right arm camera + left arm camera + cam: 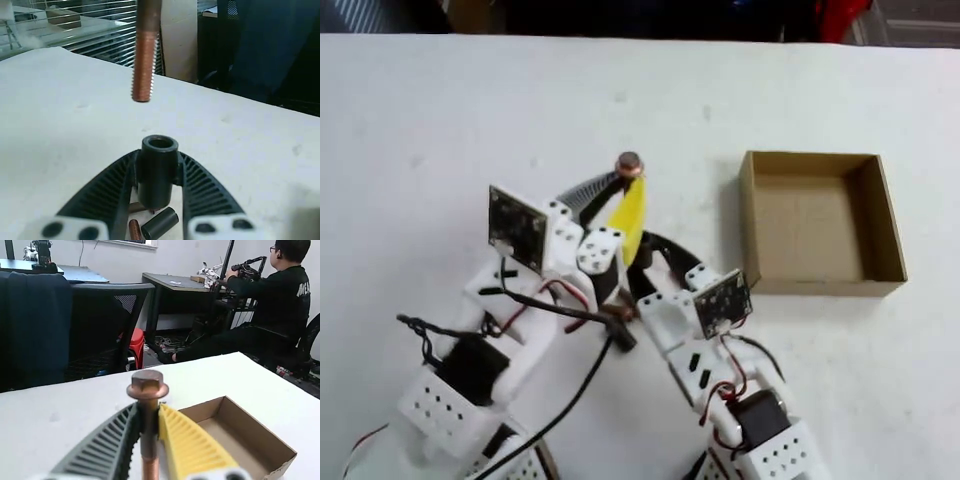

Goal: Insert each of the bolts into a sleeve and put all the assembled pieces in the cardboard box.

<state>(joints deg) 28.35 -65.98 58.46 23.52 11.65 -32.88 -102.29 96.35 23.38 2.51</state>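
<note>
Hanging thread-down, a copper-coloured bolt [146,50] hovers above the black sleeve [158,172].

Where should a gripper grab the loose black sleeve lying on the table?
Probably across its middle, coming down from above: the loose sleeve lies on its side on the table, so its curved flanks are exposed, with a bolt close beside it.
</note>
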